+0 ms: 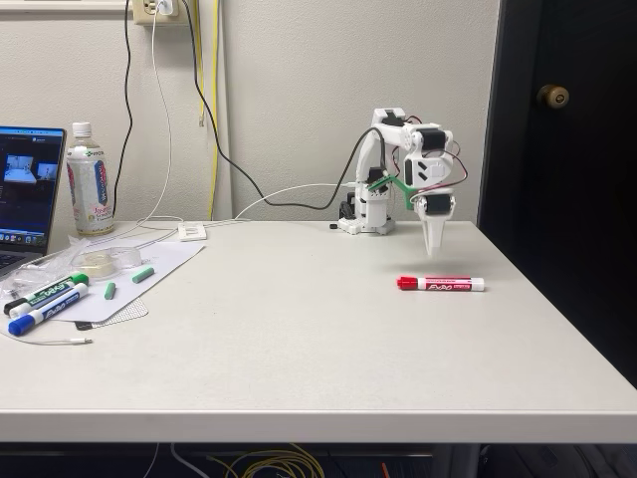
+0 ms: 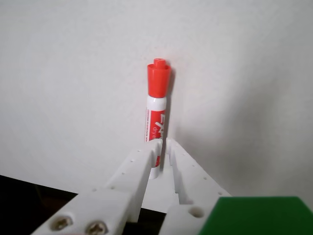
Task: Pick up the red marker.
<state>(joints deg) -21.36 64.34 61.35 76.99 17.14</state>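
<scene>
The red marker (image 1: 441, 284) lies flat on the white table, right of centre, with its red cap pointing left in the fixed view. In the wrist view the red marker (image 2: 157, 105) runs straight away from the fingertips, cap at the far end. My white gripper (image 1: 432, 251) hangs pointing down a little above the table, just behind the marker and over its cap half. Its two fingers have a small gap at the tips, so the gripper (image 2: 162, 143) is slightly open with nothing held. The marker's white tail end is partly hidden behind the left finger (image 2: 134, 169).
At the table's left lie a green-capped marker (image 1: 48, 293) and a blue-capped marker (image 1: 45, 311) on a sheet, with small green pieces (image 1: 142, 274), a bottle (image 1: 90, 179) and a laptop (image 1: 28, 189). The arm's base (image 1: 365, 214) stands at the back. The table's right edge is close to the marker.
</scene>
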